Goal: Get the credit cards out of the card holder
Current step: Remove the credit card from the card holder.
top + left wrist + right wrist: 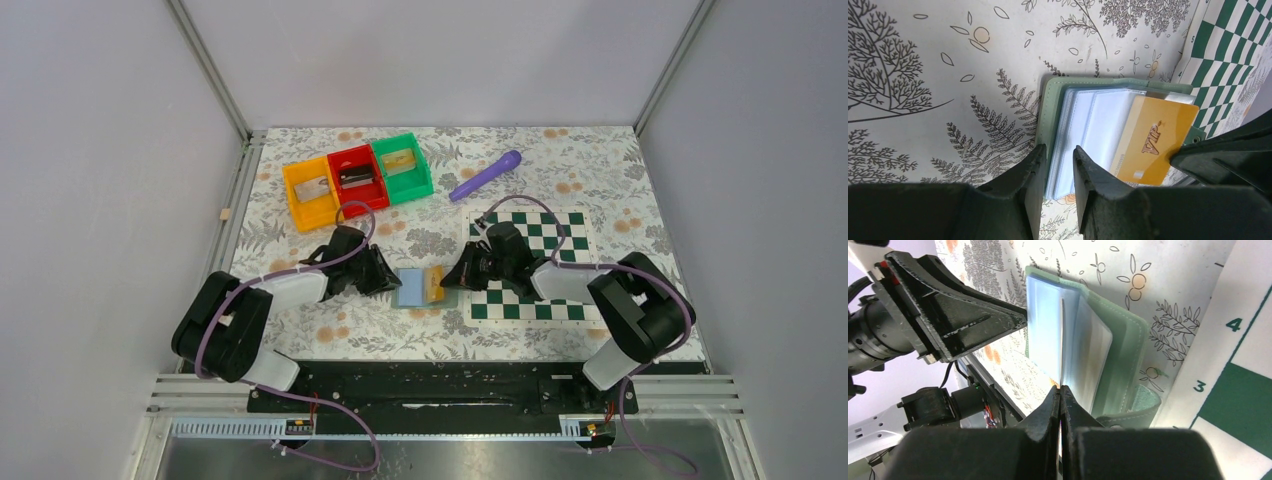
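The card holder (410, 288) lies spread on the flowered tablecloth, with a green cover (1050, 105) and clear blue-white sleeves. My left gripper (388, 278) is at its left edge. In the left wrist view the jaws (1058, 152) are opening at the edge of the cover and the stack of sleeves. A gold credit card (1153, 140) marked VIP sticks out of the sleeves at a tilt. My right gripper (1060, 390) is shut on this card, which shows edge-on (1062, 340) in the right wrist view. In the top view the card (437, 283) sits on the holder's right half.
A green-and-white chessboard (535, 270) lies right beside the holder, under my right arm. Orange (310, 190), red (357, 175) and green (403, 165) bins stand at the back left. A purple stick-shaped object (486, 174) lies behind the board.
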`<move>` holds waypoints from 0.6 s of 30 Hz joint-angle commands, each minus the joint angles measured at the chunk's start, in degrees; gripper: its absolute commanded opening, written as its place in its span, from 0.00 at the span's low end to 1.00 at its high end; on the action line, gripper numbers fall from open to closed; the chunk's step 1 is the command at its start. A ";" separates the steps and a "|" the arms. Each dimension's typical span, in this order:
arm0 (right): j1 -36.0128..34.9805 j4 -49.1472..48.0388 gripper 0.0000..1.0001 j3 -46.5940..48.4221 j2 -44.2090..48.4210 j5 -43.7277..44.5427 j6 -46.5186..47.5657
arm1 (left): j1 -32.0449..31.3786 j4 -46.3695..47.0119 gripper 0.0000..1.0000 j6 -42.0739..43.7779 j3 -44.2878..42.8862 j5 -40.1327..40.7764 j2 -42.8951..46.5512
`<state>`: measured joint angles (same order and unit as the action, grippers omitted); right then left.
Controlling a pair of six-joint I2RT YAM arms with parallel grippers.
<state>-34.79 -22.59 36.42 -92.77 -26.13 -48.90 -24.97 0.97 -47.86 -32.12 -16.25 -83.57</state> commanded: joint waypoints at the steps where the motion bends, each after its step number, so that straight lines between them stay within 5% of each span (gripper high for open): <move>1: 0.34 0.83 0.00 -0.17 4.37 0.74 1.08 | 0.04 -4.66 0.28 1.45 -0.03 3.47 1.05; 9: 0.34 3.39 0.00 -0.33 8.53 2.15 1.33 | 0.01 -7.36 0.33 1.52 -1.56 2.48 4.56; 18: 0.33 1.07 0.00 -0.80 11.12 0.19 -0.32 | -0.08 -4.16 0.50 0.33 -2.24 -5.46 11.79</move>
<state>-34.74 -19.11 36.12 -83.85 -24.73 -48.66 -24.99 -6.52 -47.33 -32.21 -16.67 -74.78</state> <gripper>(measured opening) 0.014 0.470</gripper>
